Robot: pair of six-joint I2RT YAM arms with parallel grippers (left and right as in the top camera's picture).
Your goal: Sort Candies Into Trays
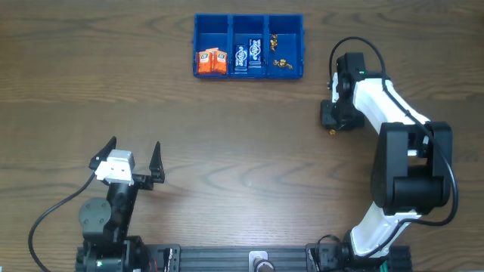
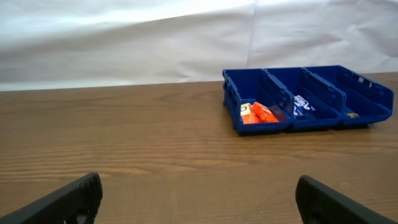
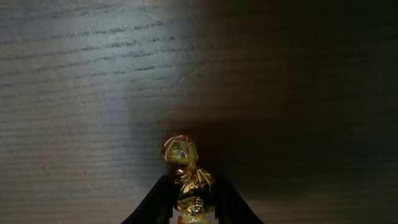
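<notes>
Under both arms the wooden table (image 1: 227,151) is spreading wide, and the blue tray (image 1: 231,34) is sitting on it at the side far from the arm bases, with three compartments side by side. The right arm is reaching to a spot just off the tray's right end, a little toward the bases. Its right gripper (image 1: 333,121) is hanging close over the wood and its fingers are pinching a gold-wrapped candy (image 3: 183,168) between them, the wrapper's twisted end poking out past the fingertips. The left gripper (image 1: 135,143) is resting well apart from the tray, down toward the tray's left and near its own base, with its fingers spread wide and holding nothing. Inside the tray, orange candies (image 1: 212,62) are lying in the left compartment, blue-and-white candies (image 1: 247,57) in the middle one, and small gold candies (image 1: 278,53) in the right one.
</notes>
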